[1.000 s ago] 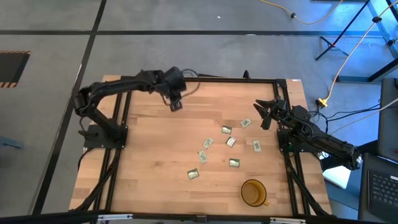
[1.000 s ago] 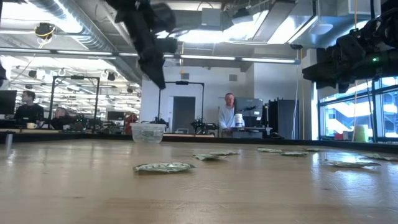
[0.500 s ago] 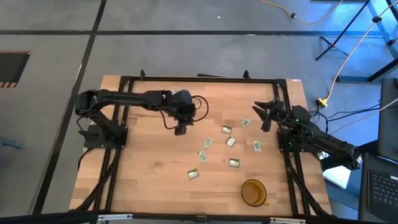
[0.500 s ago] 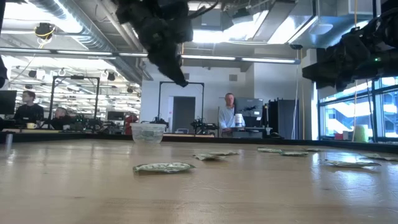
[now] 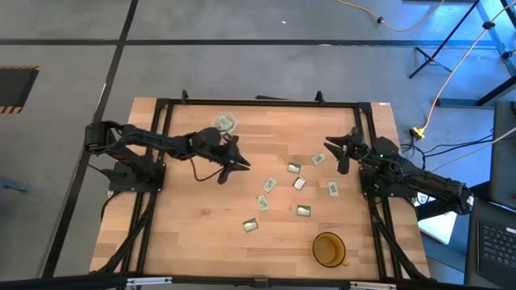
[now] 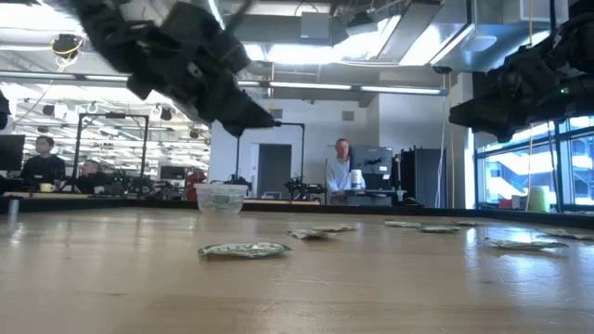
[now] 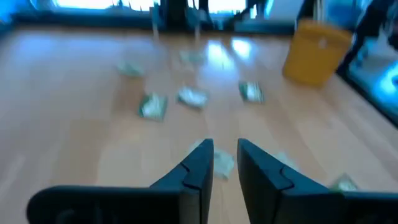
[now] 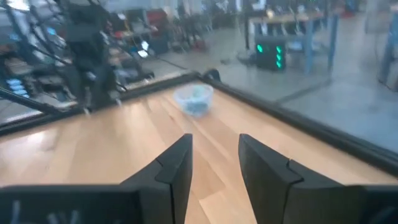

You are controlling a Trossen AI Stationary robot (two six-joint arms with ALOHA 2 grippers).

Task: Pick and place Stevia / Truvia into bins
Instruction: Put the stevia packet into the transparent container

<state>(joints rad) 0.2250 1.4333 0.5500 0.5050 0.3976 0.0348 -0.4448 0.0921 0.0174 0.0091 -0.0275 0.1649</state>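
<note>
Sachets (image 5: 282, 192) lie scattered mid-table, just right of the left gripper (image 5: 239, 166), which is nearer vs. the right gripper (image 5: 337, 153). Left fingers (image 7: 198, 167) a narrow gap apart, empty; right fingers spread, empty. Clear cup (image 5: 224, 122) sits at far edge.

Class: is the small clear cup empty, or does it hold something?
Not empty: the clear cup shows green-and-white sachets inside from above and through its wall.

Both arms were dark, near-black, built of slim jointed segments on black bases. A thin black cable looped beside the left arm's gripper (image 5: 235, 165). The right arm's gripper (image 5: 339, 153) ended in two tapered, wedge-shaped black fingers (image 8: 174, 171) with angular, stepped edges.
</note>
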